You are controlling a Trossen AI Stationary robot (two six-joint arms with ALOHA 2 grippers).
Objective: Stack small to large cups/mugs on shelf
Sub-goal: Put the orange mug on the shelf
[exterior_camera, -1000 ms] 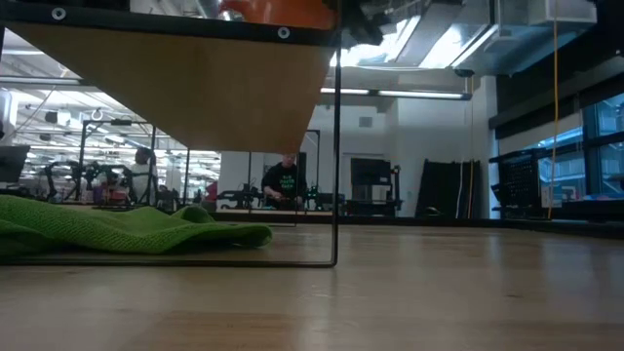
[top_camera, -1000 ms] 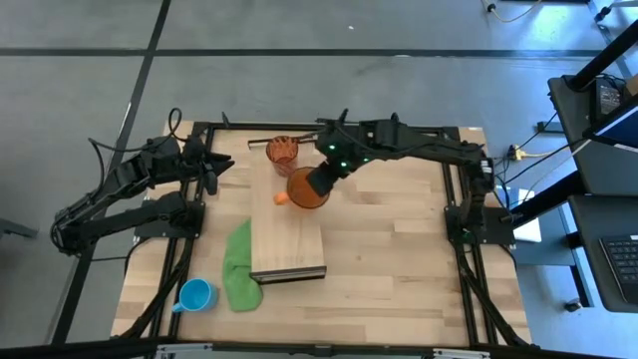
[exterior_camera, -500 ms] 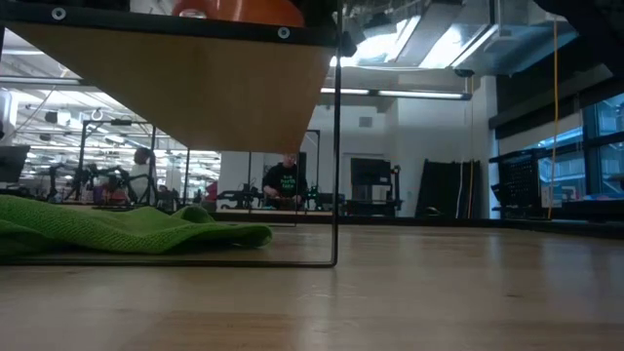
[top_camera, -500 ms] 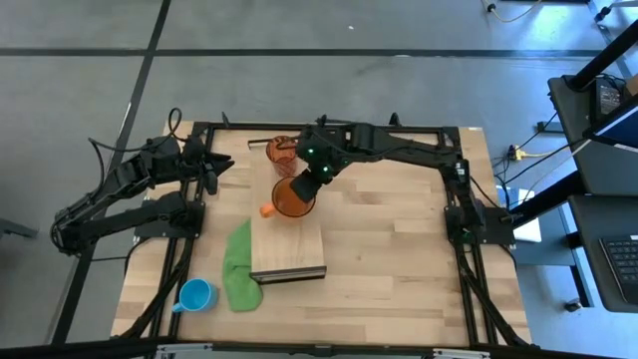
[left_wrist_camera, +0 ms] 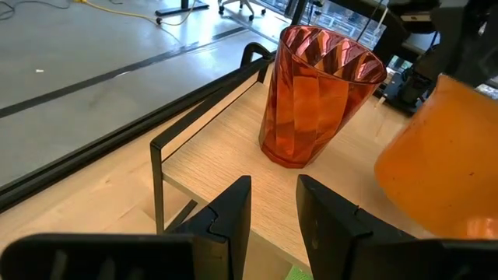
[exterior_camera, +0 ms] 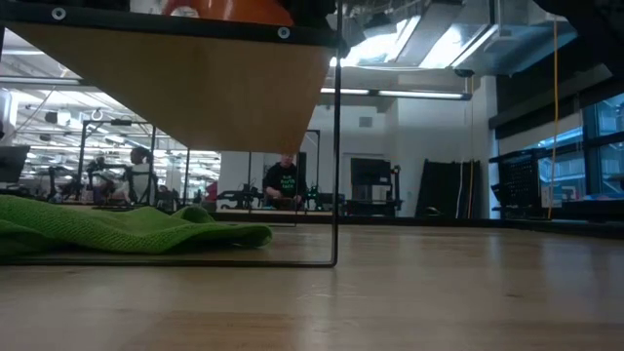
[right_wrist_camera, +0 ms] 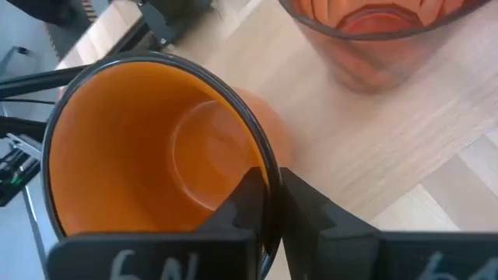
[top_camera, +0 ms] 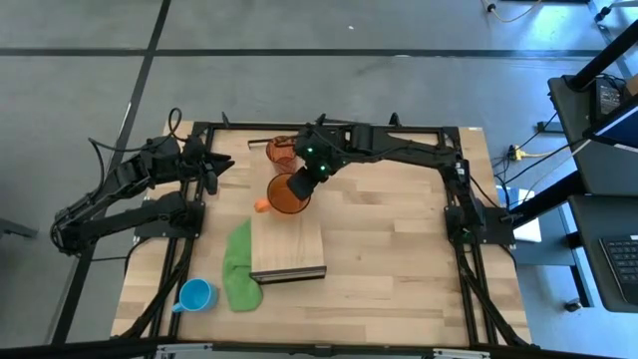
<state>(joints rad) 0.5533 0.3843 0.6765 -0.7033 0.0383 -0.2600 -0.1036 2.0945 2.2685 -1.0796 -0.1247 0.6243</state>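
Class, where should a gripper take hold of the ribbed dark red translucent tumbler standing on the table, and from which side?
Grip the dark red translucent tumbler by its rim wall from above: it stands upright, mouth open, without a handle, tapering toward its base.

Blurred marks on end effector (right_wrist_camera: 267,204), perhaps "6N".

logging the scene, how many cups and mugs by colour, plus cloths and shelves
dark red tumbler: 1
orange mug, held in the right pincer: 1
light blue mug: 1
green cloth: 1
wooden shelf: 1
total: 5
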